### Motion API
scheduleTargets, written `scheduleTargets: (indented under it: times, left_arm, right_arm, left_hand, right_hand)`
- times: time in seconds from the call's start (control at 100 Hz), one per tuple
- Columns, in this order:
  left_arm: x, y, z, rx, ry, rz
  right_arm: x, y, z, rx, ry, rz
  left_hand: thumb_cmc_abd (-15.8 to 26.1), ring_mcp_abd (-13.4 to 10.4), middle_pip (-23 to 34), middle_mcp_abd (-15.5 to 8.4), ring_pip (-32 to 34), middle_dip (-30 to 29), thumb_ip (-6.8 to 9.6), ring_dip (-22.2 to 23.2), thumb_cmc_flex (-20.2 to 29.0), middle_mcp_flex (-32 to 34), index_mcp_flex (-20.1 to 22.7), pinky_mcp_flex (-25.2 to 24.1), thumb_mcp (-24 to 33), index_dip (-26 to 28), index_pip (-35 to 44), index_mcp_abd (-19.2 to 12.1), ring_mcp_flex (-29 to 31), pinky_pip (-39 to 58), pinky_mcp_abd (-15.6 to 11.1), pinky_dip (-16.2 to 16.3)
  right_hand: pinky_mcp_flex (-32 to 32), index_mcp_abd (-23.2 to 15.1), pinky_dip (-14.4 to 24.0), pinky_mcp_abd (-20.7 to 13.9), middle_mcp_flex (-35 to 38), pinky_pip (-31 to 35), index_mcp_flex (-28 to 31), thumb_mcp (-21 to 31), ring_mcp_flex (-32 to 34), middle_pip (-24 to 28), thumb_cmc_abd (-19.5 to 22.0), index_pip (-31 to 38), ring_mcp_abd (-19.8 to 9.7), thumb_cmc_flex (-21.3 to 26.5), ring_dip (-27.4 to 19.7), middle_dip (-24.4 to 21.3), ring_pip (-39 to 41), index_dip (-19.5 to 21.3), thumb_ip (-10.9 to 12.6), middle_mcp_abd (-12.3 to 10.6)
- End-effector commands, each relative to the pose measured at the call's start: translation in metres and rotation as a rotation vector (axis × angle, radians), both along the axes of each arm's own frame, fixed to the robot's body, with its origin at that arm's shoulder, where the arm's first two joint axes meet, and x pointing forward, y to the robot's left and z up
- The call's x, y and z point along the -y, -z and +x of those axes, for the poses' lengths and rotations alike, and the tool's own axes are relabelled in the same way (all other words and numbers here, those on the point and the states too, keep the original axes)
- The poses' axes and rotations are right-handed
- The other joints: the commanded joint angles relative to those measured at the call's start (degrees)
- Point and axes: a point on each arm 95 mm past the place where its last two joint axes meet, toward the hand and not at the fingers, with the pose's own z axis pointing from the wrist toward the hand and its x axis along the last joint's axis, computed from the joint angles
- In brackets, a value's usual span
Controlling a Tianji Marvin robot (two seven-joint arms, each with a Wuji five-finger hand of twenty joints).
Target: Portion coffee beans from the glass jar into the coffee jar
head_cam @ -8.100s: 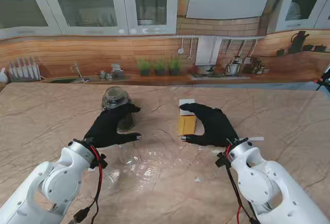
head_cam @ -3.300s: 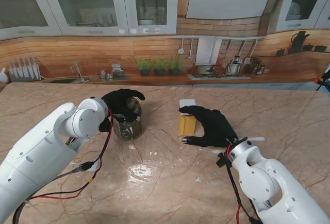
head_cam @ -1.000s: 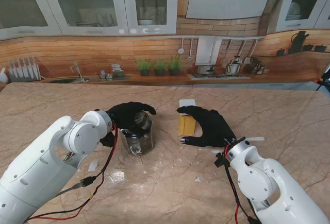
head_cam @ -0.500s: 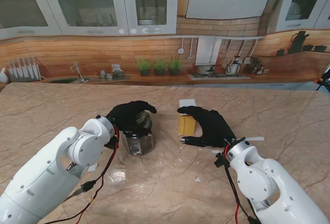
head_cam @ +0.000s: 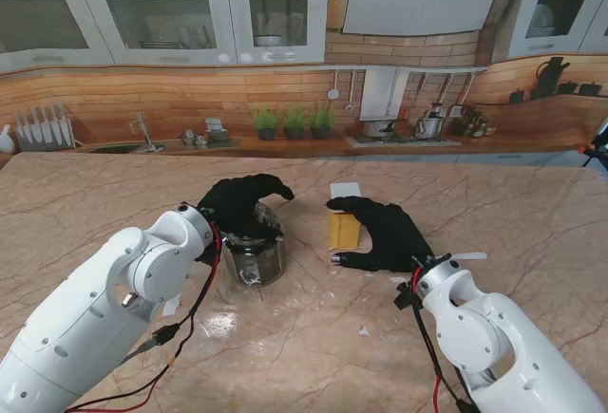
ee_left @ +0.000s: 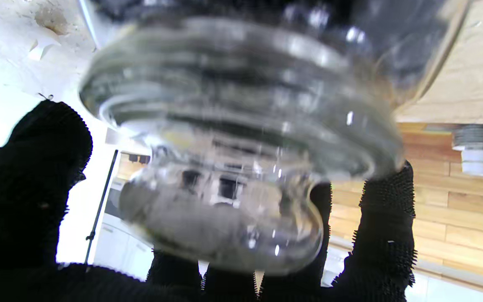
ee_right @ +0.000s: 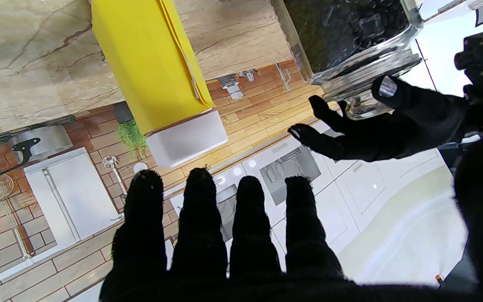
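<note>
The glass jar [head_cam: 253, 259], dark with coffee beans, stands upright on the table with its glass lid [ee_left: 241, 126] on. My left hand [head_cam: 245, 206] is cupped over the lid's knob [ee_left: 224, 218] with its fingers spread and fairly straight. A gap shows between thumb and knob. The coffee jar [head_cam: 344, 227] is yellow with a white lid [ee_right: 187, 142] and stands just to the right of the glass jar [ee_right: 346, 29]. My right hand [head_cam: 388, 233] hovers open above the table beside the coffee jar [ee_right: 149, 67], fingertips [ee_right: 199, 188] short of it.
The marble table top [head_cam: 313, 337] carries small white scraps [head_cam: 171, 307] near my left arm and one more scrap [head_cam: 364, 331] nearer to me. A white strip [head_cam: 470, 256] lies by my right wrist. A kitchen backdrop stands behind the table.
The left hand slid the glass jar rightward toward the coffee jar earlier. In the last second the jar stays put and the left fingers lift and straighten over the lid. The right hand is still.
</note>
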Motion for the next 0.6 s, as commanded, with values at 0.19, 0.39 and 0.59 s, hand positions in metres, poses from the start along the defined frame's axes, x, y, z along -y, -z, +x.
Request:
scheduleTargets:
  times: [0.19,0.39,0.59]
  left_arm:
    - [-0.002,-0.030,-0.003,0.102,0.053,0.039]
    - [-0.011,-0.044,-0.008,0.189,0.078,0.178]
    - [-0.013,-0.044,-0.011,0.227,0.095,0.268]
  right_arm:
    - [-0.002,0.002,-0.002,-0.005,-0.001,0.004]
    - [-0.002,0.001,-0.002,-0.001,-0.004,0.003]
    - [0.000,0.000,-0.003,0.003,-0.003,0.002]
  left_hand:
    - [0.4,-0.1,-1.2,-0.4,-0.3,-0.8,1.83,-0.4,-1.0,-0.2,0.6,0.3,-1.3,-0.1,-1.8,-0.1,-0.3,-0.3,2.3,1.8]
    - [-1.9,-1.6,-0.2,-0.8,3.9,0.9,2.33,3.3,-0.1,1.4,0.8,7.9,3.7,2.3,0.2,-0.7,5.5,6.0,-2.4,4.0]
    - [-3.1,-4.8,1.7,-0.9,11.0,3.6,2.77,12.9,1.1,4.2,1.9,18.2,7.0,6.1,4.3,-1.5,13.1,16.6,-9.5,3.3]
  right_hand:
    - [-0.3,0.3,-0.4,-0.3,-0.4,-0.8,0.3,0.7,0.2,0.6,-1.0,0.1,-2.0,1.6,0.0,0.2,0.4,-0.5,0.6,-0.8]
    - [-0.2,0.4,-0.4,-0.3,-0.4,-0.7,0.4,0.7,0.3,0.7,-1.0,0.1,-2.0,1.6,0.1,0.2,0.4,-0.4,0.6,-0.8]
    - [-0.2,0.3,-0.4,-0.4,-0.3,-0.7,0.4,0.7,0.3,0.7,-1.1,0.1,-2.0,1.7,0.1,0.2,0.4,-0.4,0.6,-0.8]
